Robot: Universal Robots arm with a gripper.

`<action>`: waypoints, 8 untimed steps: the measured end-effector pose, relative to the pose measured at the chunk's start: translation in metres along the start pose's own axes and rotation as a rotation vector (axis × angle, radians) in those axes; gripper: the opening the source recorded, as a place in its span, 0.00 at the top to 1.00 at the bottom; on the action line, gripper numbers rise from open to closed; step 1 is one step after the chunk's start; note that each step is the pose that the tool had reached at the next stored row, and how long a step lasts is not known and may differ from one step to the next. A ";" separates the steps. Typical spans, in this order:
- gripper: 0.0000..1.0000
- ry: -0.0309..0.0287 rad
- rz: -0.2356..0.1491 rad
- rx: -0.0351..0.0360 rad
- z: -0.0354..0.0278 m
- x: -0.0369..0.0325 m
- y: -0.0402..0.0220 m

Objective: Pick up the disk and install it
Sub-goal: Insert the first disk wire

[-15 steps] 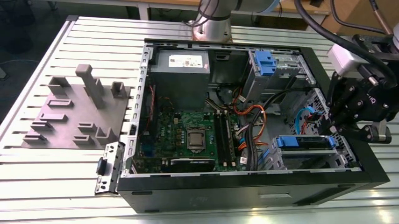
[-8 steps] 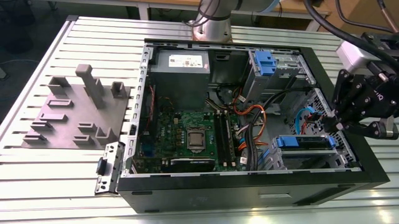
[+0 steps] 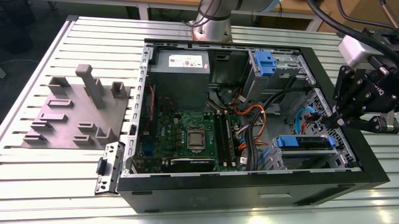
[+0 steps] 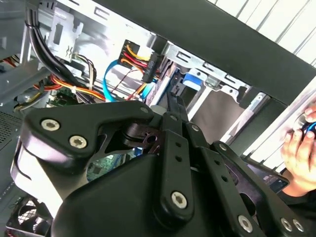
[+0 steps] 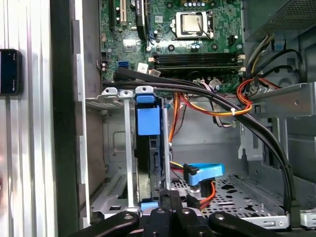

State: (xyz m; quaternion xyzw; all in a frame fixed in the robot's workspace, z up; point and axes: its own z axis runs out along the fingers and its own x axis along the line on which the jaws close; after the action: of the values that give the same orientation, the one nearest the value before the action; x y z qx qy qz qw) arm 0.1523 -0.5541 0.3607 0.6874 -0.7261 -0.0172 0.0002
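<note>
The gripper hangs over the case's edge at the exterior view's right, just above the disk seated in its bay; its fingers are together. The disk looks stiff, fairly heavy and shock-sensitive, best held by its blue frame. Bay walls hide only its sides.

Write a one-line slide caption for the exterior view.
Gripper poised at the open computer case's edge, above the blue-framed disk in its drive bay.

Matt black gripper, ribbed metal table
</note>
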 end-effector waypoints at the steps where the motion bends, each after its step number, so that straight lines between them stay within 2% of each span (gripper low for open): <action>1: 0.89 0.0001 0.000 0.0000 0.0000 -0.0017 -0.0001; 8: 0.89 0.0005 -0.005 -0.0005 0.0004 -0.0105 -0.0011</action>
State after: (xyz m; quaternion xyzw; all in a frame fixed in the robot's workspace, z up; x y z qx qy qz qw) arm 0.1540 -0.5437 0.3605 0.6891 -0.7245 -0.0172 0.0005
